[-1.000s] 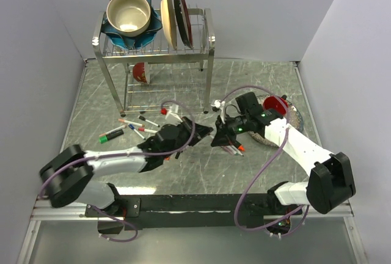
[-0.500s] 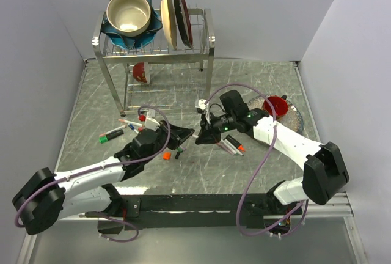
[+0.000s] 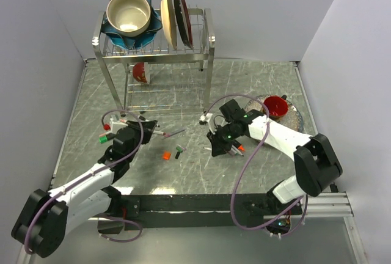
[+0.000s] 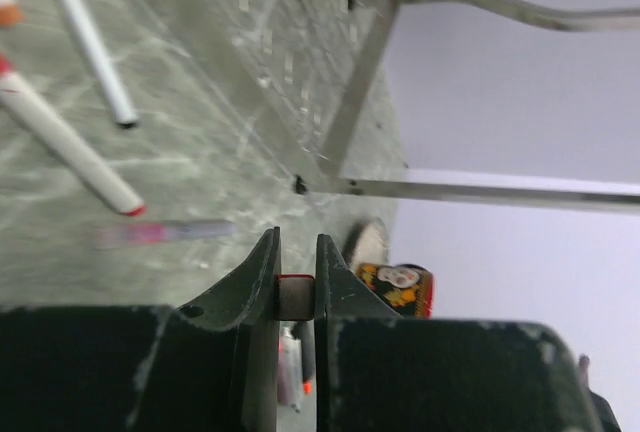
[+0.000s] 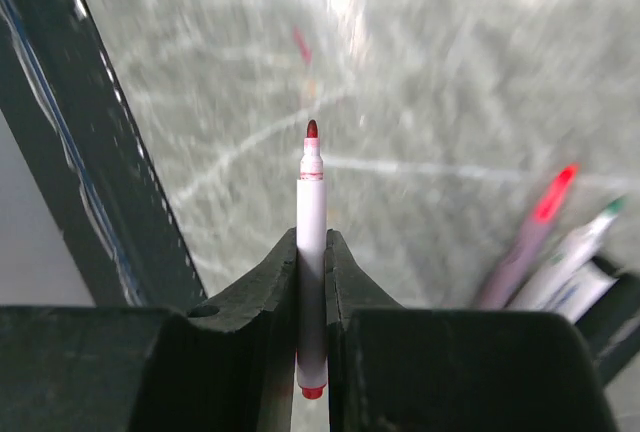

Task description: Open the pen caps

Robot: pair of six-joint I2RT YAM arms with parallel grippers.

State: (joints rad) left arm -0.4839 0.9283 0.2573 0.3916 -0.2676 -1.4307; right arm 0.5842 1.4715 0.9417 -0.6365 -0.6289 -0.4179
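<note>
Right end effector (image 5: 312, 242) grips pen (image 5: 311, 192) — uncapped.

We see a left arm (image 3: 91, 178) and a right arm (image 3: 282, 134) built alike: white link shells between rounded black joint housings, both bolted to one black rail (image 3: 183, 205). A purple cable (image 3: 247, 171) loops from the rail along each arm. The left gripper (image 4: 297, 287) and right gripper (image 5: 311, 252) are black, their fingers (image 4: 250, 287) matte, lightly scuffed, tapering to narrow tips.

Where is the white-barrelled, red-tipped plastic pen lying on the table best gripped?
Probably mid-barrel, from above, closing across the width of the white-barrelled, red-tipped plastic pen: it lies flat on the grey table, long and slim, with bare surface on both sides.
</note>
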